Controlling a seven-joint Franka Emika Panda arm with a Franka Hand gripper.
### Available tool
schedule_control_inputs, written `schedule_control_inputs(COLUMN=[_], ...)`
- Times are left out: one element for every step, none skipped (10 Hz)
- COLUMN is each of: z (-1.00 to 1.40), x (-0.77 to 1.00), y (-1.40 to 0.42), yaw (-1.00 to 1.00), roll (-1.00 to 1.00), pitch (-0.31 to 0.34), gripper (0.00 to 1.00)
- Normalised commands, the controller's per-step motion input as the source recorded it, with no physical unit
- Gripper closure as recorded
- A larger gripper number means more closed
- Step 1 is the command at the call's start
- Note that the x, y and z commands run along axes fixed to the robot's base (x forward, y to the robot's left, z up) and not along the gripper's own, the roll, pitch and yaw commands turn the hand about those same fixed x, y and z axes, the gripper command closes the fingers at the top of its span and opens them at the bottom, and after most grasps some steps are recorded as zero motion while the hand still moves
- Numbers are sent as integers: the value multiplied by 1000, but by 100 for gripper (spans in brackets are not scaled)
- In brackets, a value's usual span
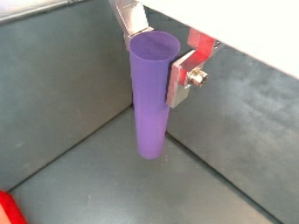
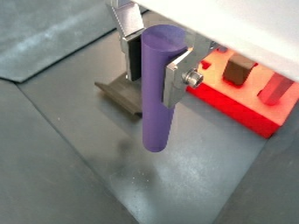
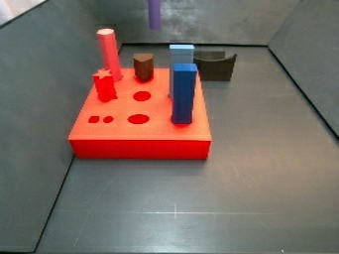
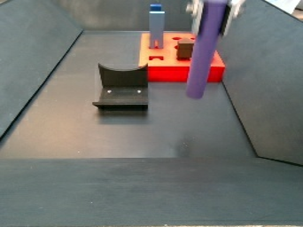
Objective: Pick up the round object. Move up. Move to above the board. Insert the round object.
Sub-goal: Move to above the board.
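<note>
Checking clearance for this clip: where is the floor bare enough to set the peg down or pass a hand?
Bare floor lies in front of the board, and between it and the right wall. The back is crowded: the fixture and standing pegs. The gripper holds the purple peg off the floor, near the fixture.

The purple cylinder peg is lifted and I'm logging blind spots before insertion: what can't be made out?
- Gripper: in a side view only the purple cylinder peg's lower end shows; the picture's top edge cuts the rest.
- Red board: the peg crosses it in a side view, hiding holes.
- Fixture: partly behind the peg in a wrist view.
</note>
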Motion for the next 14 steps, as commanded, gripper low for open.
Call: schedule_control_inputs(z=[1000,997,774,608,388,223,95,96,103,101,99,102,103,104], x=[-82,-72,-36,-13,1,2,128,131,134,137,145,148,152,159], y=[-87,-80,-54,-38,-25,-14,-1000,-1000,-1000,-1000,-1000,-1000,-1000,-1000], yaw=[-3,9,19,22,26,29,-65,-52,-31,-25,2,8,10,9], roll=[144,124,109,104,89,80,-233,-213,-176,-177,-77,-37,-25,-10], pitch=[32,46,66,81,93,94,421,391,315,253,152,126,94,90], gripper=[100,100,100,100,100,100,100,100,100,100,100,100,100,100])
